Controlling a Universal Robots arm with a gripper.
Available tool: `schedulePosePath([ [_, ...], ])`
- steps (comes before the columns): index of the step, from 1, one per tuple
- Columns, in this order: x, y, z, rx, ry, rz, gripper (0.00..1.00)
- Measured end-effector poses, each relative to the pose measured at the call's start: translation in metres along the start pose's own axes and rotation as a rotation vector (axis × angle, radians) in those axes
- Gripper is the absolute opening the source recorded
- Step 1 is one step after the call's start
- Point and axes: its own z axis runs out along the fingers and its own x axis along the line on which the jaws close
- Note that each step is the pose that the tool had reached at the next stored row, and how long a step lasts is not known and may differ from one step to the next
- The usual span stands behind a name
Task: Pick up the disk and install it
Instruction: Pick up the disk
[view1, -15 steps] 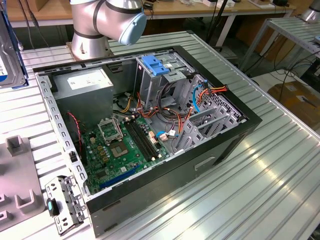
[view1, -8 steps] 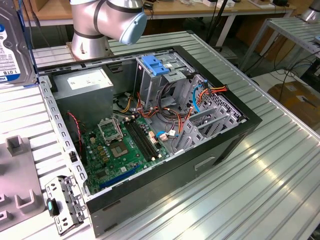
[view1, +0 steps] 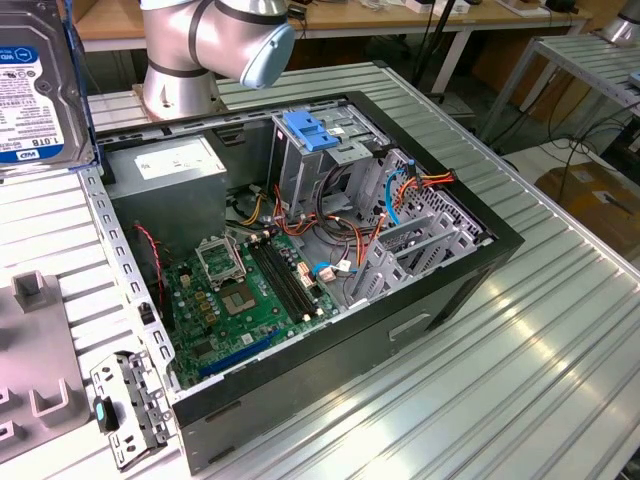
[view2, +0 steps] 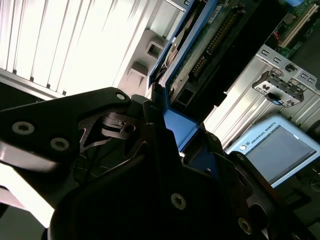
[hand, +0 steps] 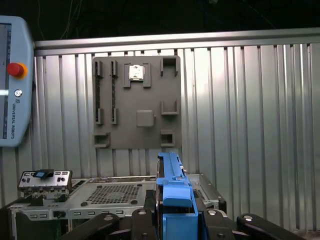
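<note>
Case (view1: 300, 405): a black computer tower lay on its side on the ribbed metal surface (view1: 500, 380), its open side facing up.
Inside the case: a green motherboard (view1: 250, 300) covered the floor, a grey power supply (view1: 175, 160) sat at the far corner, and a tall metal drive cage (view1: 335, 170) topped by a blue clip (view1: 312, 128) stood beside it; orange, red and thin blue cables (view1: 335, 235) ran between them.
Grey fixture plate (hand: 137, 102): it lay flat on the surface outside the case, and one of its pockets held a small square silvery part (hand: 136, 72).
Metal bracket (view1: 125, 405): it was hinged to the case's top edge at the near corner, sticking out above the surface.
Disk (view1: 35, 90): it was held in the air at the exterior view's left, outside the case and above the surface, with its labelled face turned towards that camera.
Disk's look: a flat dark drive with a white and blue label, edged by a bright blue plastic carrier; in the first wrist view it (hand: 172, 185) showed edge-on, and in the second wrist view its circuit-board side (view2: 215, 40) showed.
Hand (view2: 175, 132): its black fingers (view2: 150, 125) pinched the disk at the blue end tab of the carrier, one on each side.
Arm (view1: 215, 40): its silver joint stood behind the case.
Pendant (hand: 12, 75): it lay near the fixture plate.
</note>
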Motion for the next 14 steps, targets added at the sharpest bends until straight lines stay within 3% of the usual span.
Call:
schedulePosePath([
  [5,0.0011,-0.0096,0.0004,0.0000,0.0000,0.000,0.37],
  [10,0.0111,-0.0126,0.0014,0.0000,0.0000,0.000,0.37],
  [14,0.0145,-0.0219,0.0022,0.0000,0.0000,0.000,0.37],
])
